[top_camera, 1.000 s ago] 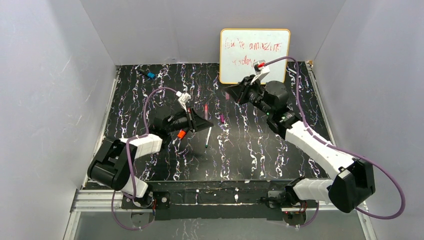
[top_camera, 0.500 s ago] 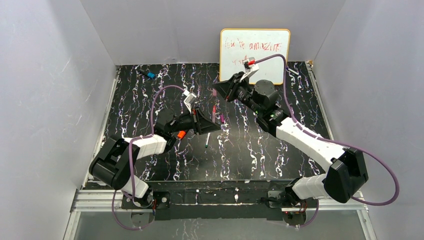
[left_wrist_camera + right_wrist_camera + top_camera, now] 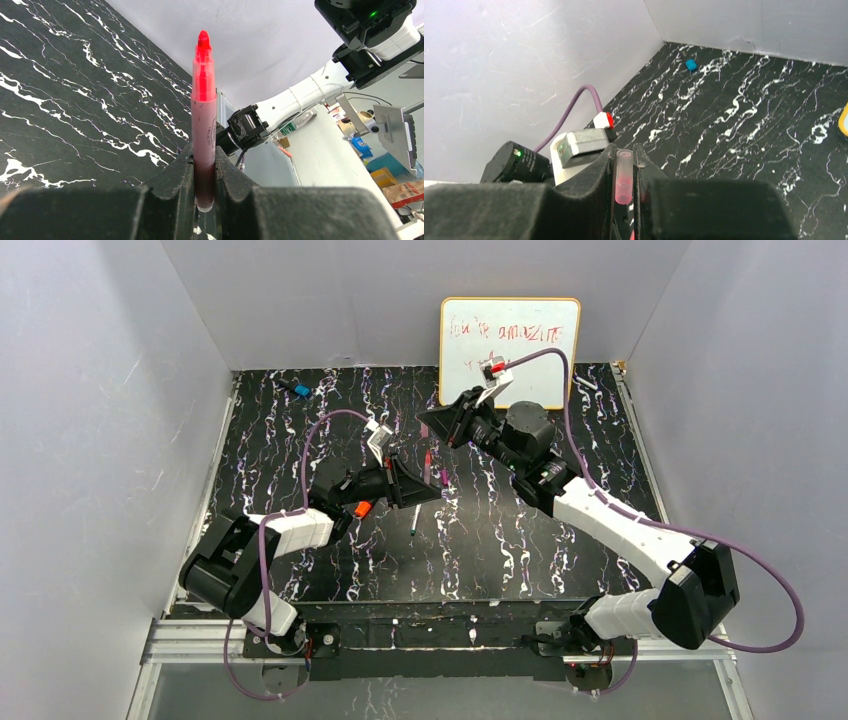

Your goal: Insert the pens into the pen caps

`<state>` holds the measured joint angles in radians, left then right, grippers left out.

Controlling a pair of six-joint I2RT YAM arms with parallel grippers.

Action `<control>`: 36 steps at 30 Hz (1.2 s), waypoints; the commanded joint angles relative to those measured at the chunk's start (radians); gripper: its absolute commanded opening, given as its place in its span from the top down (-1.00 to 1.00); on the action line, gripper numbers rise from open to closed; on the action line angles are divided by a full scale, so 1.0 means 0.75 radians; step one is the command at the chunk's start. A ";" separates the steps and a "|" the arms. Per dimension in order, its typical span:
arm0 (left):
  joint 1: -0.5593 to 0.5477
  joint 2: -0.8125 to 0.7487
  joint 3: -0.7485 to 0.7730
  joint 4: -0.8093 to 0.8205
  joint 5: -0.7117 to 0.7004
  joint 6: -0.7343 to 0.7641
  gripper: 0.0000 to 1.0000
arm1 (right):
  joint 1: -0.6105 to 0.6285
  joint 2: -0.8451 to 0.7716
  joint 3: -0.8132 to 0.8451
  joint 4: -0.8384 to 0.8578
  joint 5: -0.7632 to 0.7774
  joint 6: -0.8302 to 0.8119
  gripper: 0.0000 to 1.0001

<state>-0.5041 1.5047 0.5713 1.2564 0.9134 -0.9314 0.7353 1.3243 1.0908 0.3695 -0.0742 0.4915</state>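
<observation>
A pale pink-grey pen with a bare red tip stands between the fingers of my left gripper, which is shut on its lower barrel. In the top view this pen points from the left gripper toward the right gripper, a short gap apart. The right gripper is shut on a translucent pink pen cap, open end outward. A thin white pen and a small magenta cap lie on the mat. An orange piece shows under the left arm.
A whiteboard with red writing leans on the back wall behind the right arm. A small blue piece lies at the back left, also in the right wrist view. The mat is black with white marbling; grey walls close in three sides.
The right gripper has swung left with the cap, closing on the left gripper. The left gripper shifted slightly right with the pen, then held still.
</observation>
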 commanded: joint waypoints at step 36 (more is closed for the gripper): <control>0.167 0.026 0.181 0.053 0.141 0.047 1.00 | 0.068 -0.144 -0.200 -0.089 -0.012 0.054 0.97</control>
<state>-0.4133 1.5066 0.6136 1.2556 1.0012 -0.9092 0.7586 1.2469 0.9623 0.3424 -0.0422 0.5220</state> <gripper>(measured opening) 0.118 0.210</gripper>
